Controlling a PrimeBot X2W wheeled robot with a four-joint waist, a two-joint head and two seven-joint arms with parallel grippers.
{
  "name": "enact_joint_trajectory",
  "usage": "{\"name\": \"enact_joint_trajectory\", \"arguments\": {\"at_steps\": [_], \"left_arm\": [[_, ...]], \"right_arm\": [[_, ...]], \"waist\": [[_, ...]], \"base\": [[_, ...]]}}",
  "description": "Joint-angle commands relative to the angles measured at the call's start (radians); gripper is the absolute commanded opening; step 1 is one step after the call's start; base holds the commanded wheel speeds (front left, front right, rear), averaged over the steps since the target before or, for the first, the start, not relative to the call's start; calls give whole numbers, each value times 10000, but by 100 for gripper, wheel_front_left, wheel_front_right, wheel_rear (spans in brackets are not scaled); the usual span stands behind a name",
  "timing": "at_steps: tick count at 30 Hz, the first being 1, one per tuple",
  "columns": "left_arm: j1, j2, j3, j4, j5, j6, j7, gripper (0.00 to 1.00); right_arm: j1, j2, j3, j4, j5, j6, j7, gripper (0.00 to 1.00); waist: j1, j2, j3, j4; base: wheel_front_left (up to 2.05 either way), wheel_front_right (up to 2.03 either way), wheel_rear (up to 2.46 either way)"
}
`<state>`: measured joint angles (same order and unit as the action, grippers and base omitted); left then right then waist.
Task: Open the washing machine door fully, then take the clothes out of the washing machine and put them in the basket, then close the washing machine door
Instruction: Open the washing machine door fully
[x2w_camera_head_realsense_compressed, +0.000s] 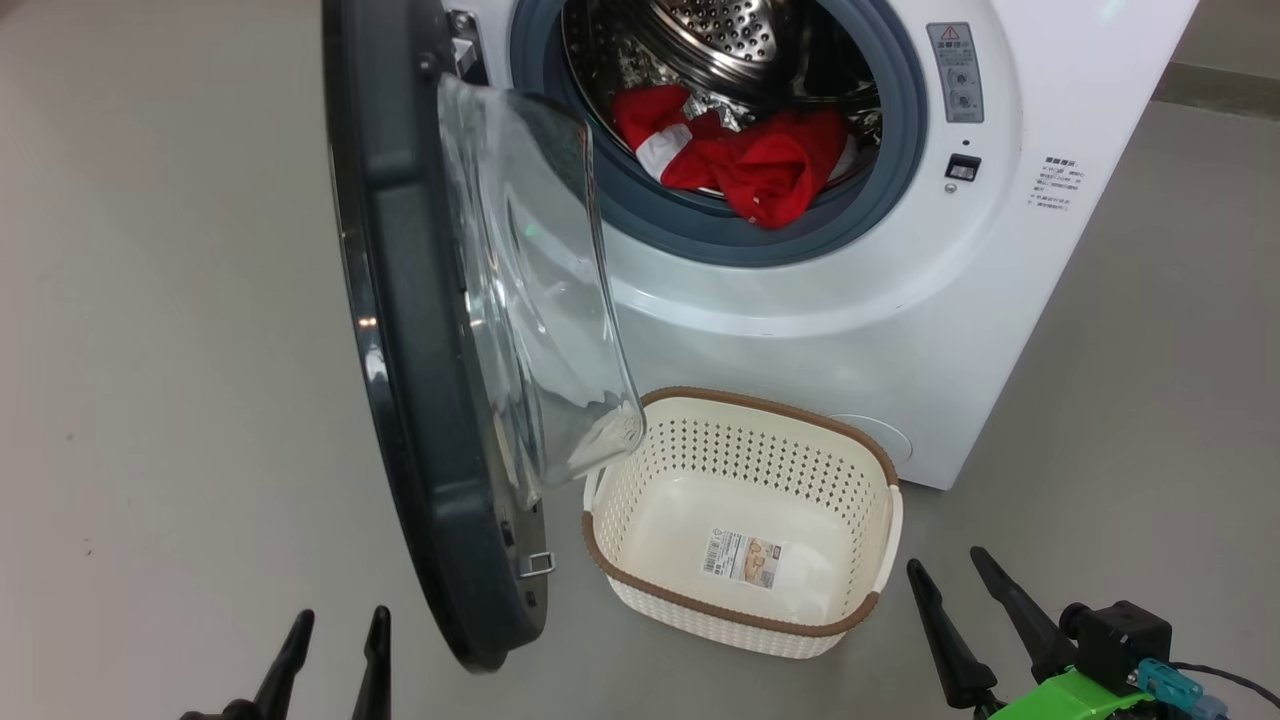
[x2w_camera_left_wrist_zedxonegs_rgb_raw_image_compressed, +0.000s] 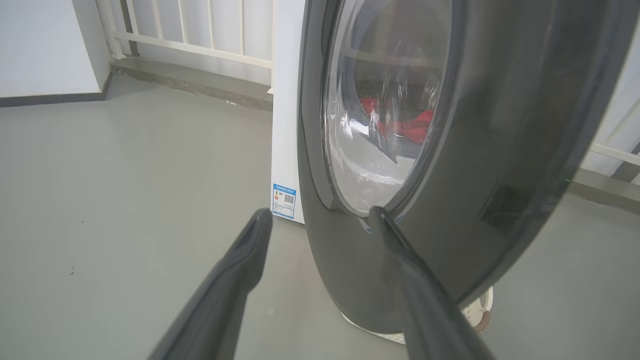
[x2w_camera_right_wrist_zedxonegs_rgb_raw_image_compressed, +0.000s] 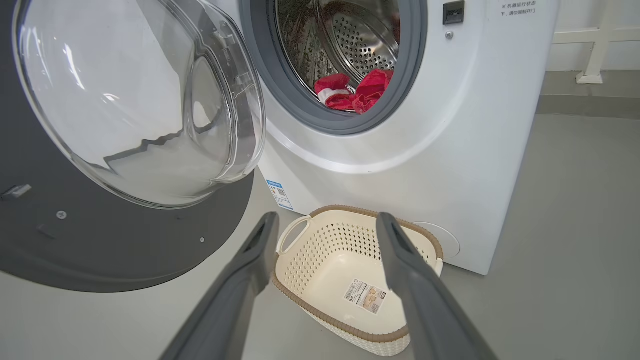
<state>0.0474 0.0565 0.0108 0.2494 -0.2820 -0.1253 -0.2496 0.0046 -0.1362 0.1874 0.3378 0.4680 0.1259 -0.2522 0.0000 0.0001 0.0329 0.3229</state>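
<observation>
L gripper & R gripper are hanging wide open, empty. Clothes are lying crosswise at drum lip, up & fwd-left of R gripper; door is standing btwn L gripper & drum, so I'm favouring R arm.

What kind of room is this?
Probably a laundry corner, maybe on a balcony. There's a big white washing machine with red clothes inside, a basket on the bare grey floor, and a white railing behind.
</observation>
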Motion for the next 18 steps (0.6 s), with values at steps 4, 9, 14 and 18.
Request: {"name": "enact_joint_trajectory", "arguments": {"at_steps": [4, 9, 14, 18], "left_arm": [[-151, 74, 361, -203, 95, -54, -122, 100], [-194, 56, 389, -214, 117, -54, -122, 100], [-384, 27, 827, -500, 123, -54, -122, 0], [-608, -1, 1323, -1054, -97, -54, -122, 0]], "right_arm": [[7, 74, -13, -222, -210, 48, -95, 100], [37, 213, -97, -315, -282, 48, -95, 100], [68, 267, -212, -374, -362, 48, -95, 100], [101, 265, -312, -434, -531, 48, -95, 100]], "waist": [[0, -1, -19, -33], [0, -1, -31, -48], [0, -1, -68, -20], [0, -1, -104, 1]], "base": [[0, 0, 0], [0, 0, 0], [0, 0, 0], [0, 0, 0]]}}
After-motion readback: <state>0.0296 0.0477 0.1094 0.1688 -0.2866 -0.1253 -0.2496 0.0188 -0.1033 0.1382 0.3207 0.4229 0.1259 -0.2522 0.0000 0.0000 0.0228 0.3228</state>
